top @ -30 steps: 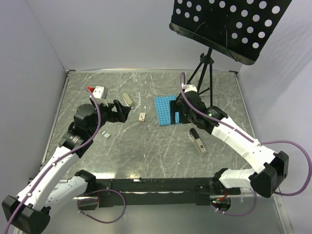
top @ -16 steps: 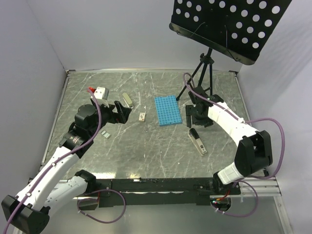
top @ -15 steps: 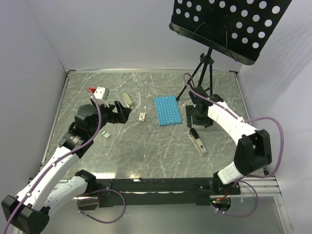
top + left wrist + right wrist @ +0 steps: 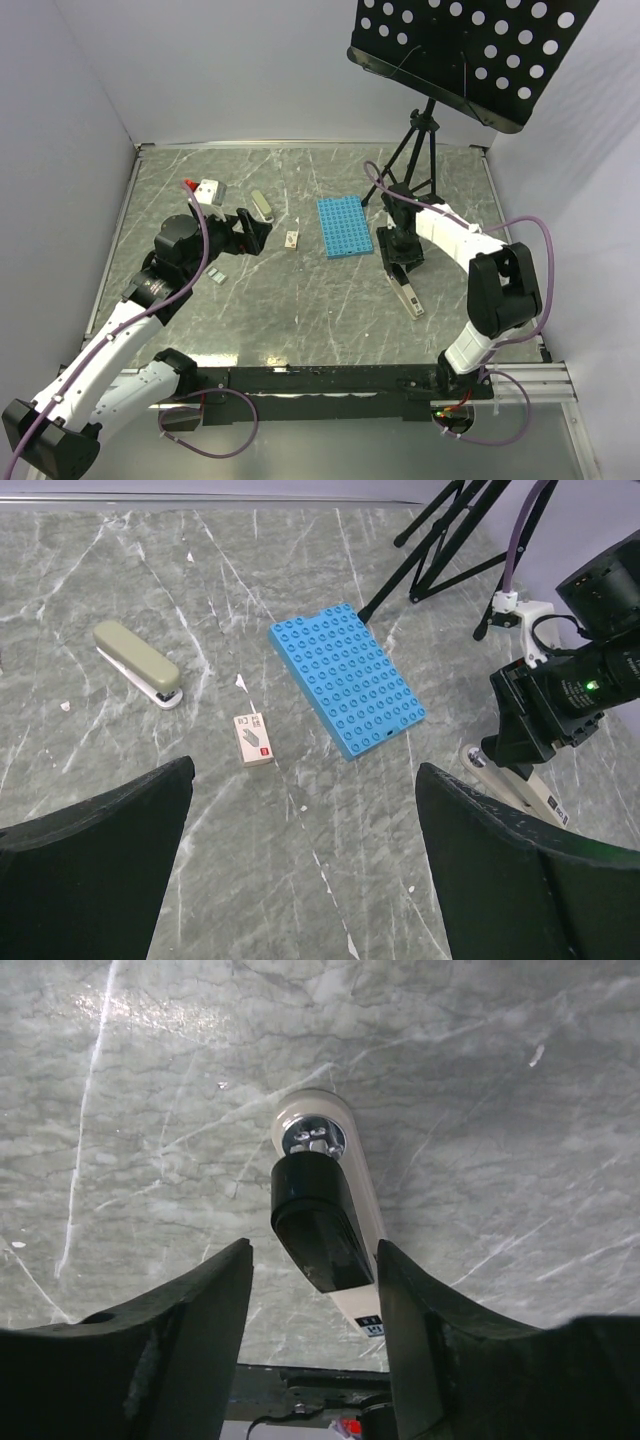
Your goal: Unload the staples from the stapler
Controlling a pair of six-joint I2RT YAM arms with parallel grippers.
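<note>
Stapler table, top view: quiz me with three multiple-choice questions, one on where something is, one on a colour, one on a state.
1. In the top view, the stapler lies:
A. left of the plate
B. on the plate
C. right of the plate

2. The studded plate is:
A. red
B. blue
C. yellow

3. The left end effector is:
A. open and empty
B. shut on the stapler
C. shut and empty

Answers:
1. C: the stapler sits on the table to the right of the plate.
2. B: its studded face is blue in both the top and left wrist views.
3. A: in the left wrist view its fingers stand wide apart with nothing between them.
</note>
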